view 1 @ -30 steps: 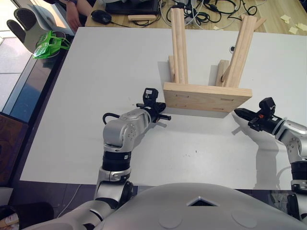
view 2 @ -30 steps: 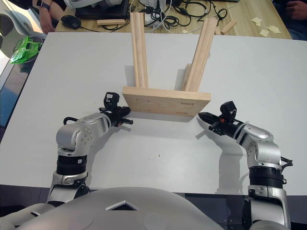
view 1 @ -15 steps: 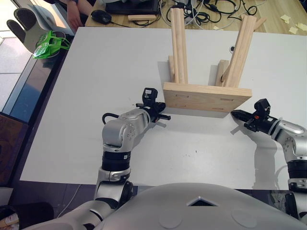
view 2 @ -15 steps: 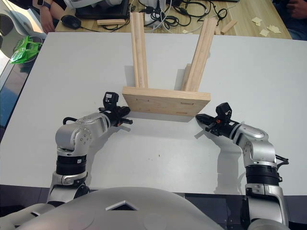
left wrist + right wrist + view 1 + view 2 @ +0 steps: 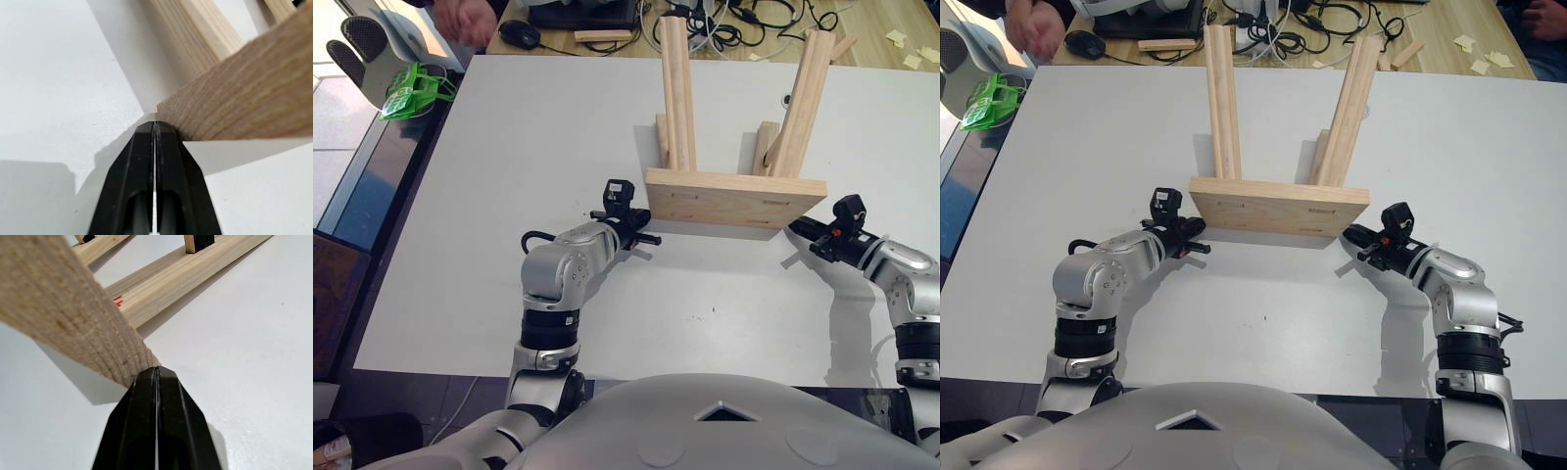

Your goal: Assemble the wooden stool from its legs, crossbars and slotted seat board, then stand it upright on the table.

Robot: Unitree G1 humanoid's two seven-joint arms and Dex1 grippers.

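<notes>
Stool [image 5: 734, 196] is lying on its side in the upper middle of the frame on the white tabletop [image 5: 489, 215], legs pointing away; left tool [image 5: 650, 238] clenched on nothing, tip right against the stool's left corner; right tool [image 5: 795, 228] likewise pinched closed and empty, tip at its right corner.

The seat board [image 5: 734, 199], on edge, hides where the legs [image 5: 677, 93] meet its far face; the lower pair shows just as stubs. In the wrist views the board, the left end effector [image 5: 154, 125] and the right end effector [image 5: 156, 369] are cut off by the picture's edge. Whether either tip touches the tabletop [image 5: 558, 127] cannot be told.
</notes>
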